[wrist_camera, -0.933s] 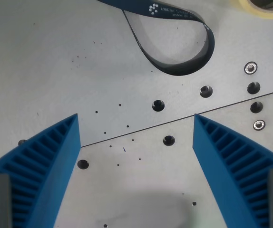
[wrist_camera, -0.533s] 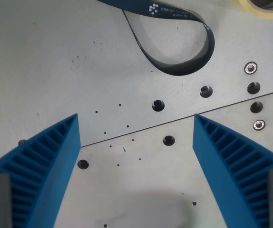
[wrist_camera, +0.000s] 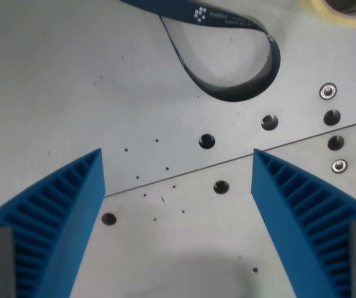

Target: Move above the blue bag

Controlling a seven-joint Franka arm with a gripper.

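Observation:
No blue bag shows in the wrist view. My gripper (wrist_camera: 178, 162) hangs open over a grey metal table (wrist_camera: 54, 74), its two ribbed blue fingers (wrist_camera: 54, 217) spread wide at the lower left and lower right with nothing between them. A dark blue lanyard strap (wrist_camera: 258, 84) with white print loops across the top of the view, well beyond the fingertips.
A roll of yellowish tape (wrist_camera: 342, 9) pokes in at the top right corner. Bolt holes (wrist_camera: 207, 140) and screws (wrist_camera: 327, 92) dot the table, and a thin seam (wrist_camera: 227, 160) runs diagonally between two plates.
The scene has slipped a few pixels downward in the picture, so the camera has moved slightly. The fingers keep the same spread.

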